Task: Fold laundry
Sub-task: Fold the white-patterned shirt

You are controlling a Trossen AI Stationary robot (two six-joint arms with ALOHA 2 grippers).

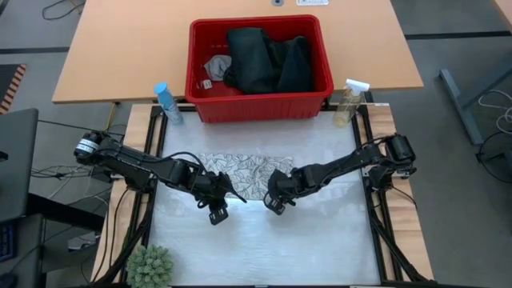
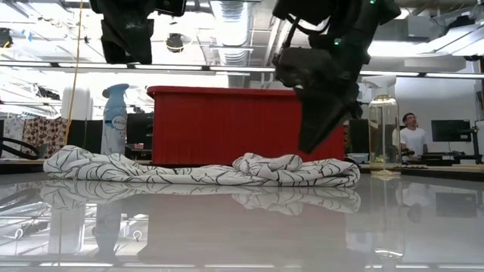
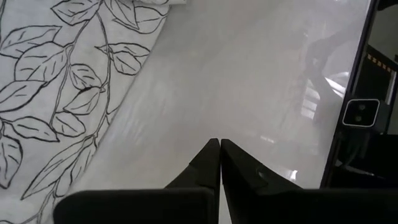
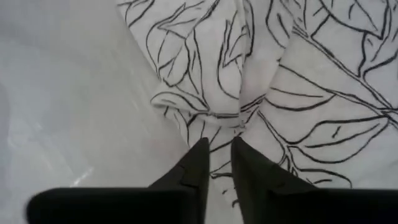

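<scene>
A white cloth with a grey leaf print (image 1: 240, 172) lies in a mostly flat rectangle across the middle of the table, bunched higher at its right end (image 2: 291, 166). My right gripper (image 4: 217, 144) points down over the cloth's near edge, its fingers a narrow gap apart with nothing pinched between them. My left gripper (image 3: 219, 142) is shut and hangs over bare table just off the cloth's near left part (image 3: 56, 93). Dark garments (image 1: 264, 60) and a small grey cloth (image 1: 216, 66) lie in the red basket. My right gripper stands with its fingertips (image 4: 198, 149) right over a crease of the leaf-print cloth (image 4: 239, 118), pointing down. I cannot tell whether they touch it.
The red basket (image 1: 260, 112) stands at the table's far edge, between a blue spray bottle (image 1: 166, 102) and a clear bottle (image 1: 350, 100). A small green plant (image 1: 150, 266) sits at the near left corner. A person (image 2: 412, 132) stands in the room behind.
</scene>
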